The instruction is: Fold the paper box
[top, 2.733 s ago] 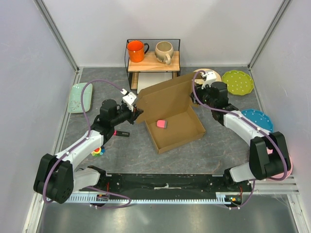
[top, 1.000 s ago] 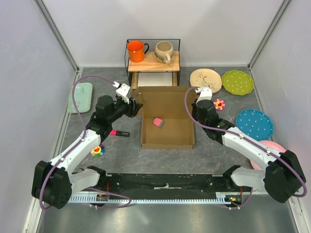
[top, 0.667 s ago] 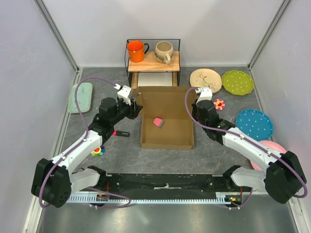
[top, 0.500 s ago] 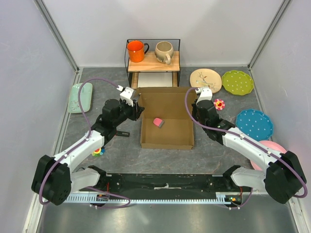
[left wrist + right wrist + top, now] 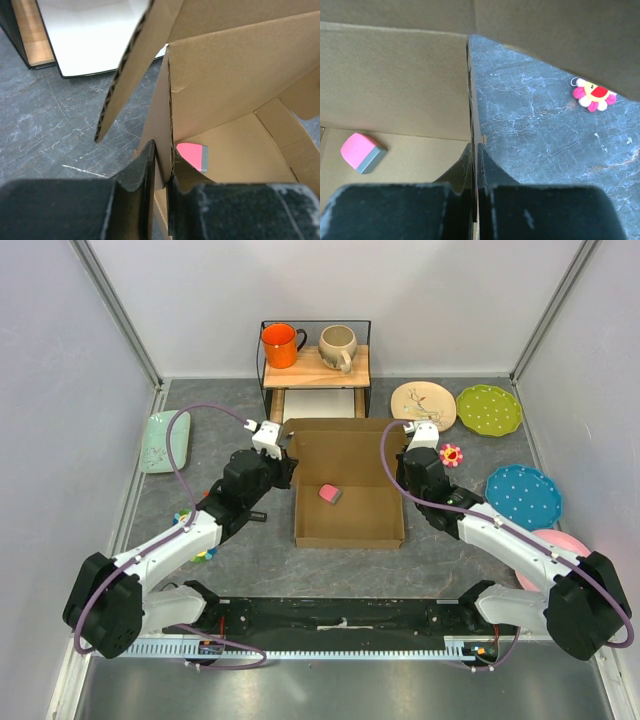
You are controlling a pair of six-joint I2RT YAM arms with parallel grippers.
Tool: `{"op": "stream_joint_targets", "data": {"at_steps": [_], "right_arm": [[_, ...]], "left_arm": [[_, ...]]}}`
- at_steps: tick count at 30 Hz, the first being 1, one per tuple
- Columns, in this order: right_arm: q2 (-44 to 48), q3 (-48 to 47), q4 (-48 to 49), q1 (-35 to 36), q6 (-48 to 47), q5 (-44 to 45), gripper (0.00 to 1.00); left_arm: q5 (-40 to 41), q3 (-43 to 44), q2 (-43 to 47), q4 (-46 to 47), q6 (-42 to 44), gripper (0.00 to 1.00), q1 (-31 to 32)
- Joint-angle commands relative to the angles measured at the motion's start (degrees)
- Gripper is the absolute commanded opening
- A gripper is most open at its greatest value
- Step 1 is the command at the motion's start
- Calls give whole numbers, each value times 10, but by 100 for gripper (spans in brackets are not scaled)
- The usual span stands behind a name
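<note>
The paper box (image 5: pixel 350 510) is brown cardboard, a shallow open box lying square in the middle of the table, its lid flap raised at the far side. A pink and grey eraser (image 5: pixel 329 495) lies inside; it also shows in the left wrist view (image 5: pixel 192 154) and the right wrist view (image 5: pixel 362 152). My left gripper (image 5: pixel 289 466) is shut on the box's left wall near its far corner (image 5: pixel 162 165). My right gripper (image 5: pixel 404 466) is shut on the box's right wall (image 5: pixel 474 150).
A wire and wood rack (image 5: pixel 315 368) with an orange mug (image 5: pixel 280 344) and a beige mug (image 5: pixel 337 346) stands behind the box, a white tray (image 5: pixel 316 405) under it. Plates (image 5: pixel 488 408) lie at the right, a flower toy (image 5: pixel 452 454) beside my right arm, a pale green dish (image 5: pixel 165 440) at the left.
The box, turned and tilted 2.7 s ago, now lies square and flat. In the last second my left gripper has moved right along the box's far left corner and the box shifted slightly right.
</note>
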State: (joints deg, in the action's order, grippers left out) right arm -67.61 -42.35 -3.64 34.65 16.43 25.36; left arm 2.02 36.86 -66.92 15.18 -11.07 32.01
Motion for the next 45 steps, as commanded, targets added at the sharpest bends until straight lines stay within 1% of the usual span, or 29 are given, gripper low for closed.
{"op": "stream_joint_targets", "data": {"at_steps": [1, 3, 5, 6, 7, 8, 13, 16, 21, 31, 45], "right_arm": [[1, -5, -29, 16, 26, -8, 0], [3, -1, -28, 21, 34, -3, 0], [5, 2, -29, 26, 40, -1, 0], [5, 2, -30, 29, 42, 0, 0], [5, 2, -31, 31, 48, 6, 0], [5, 2, -33, 37, 50, 10, 0], [3, 2, -43, 46, 69, 28, 0], [7, 6, -45, 48, 75, 31, 0], [13, 17, -45, 47, 82, 39, 0], [28, 94, -1, 48, 115, 31, 0], [71, 165, 15, 59, 142, 36, 0]], "left_arm": [[52, 0, -8, 34, -77, 16, 39], [75, 1, -5, 31, -104, 15, 57], [122, 6, -4, 21, -129, 17, 79], [137, 10, -4, 15, -132, 18, 88], [168, 16, -8, 11, -130, 19, 99], [188, 20, -11, 7, -129, 19, 120], [279, 43, -36, -24, -159, 19, 159], [318, 42, -51, -28, -185, 19, 183], [370, 42, -73, -22, -192, 19, 203], [393, -12, -75, 54, -195, 19, 238], [418, -77, -64, 77, -240, 19, 285]]}}
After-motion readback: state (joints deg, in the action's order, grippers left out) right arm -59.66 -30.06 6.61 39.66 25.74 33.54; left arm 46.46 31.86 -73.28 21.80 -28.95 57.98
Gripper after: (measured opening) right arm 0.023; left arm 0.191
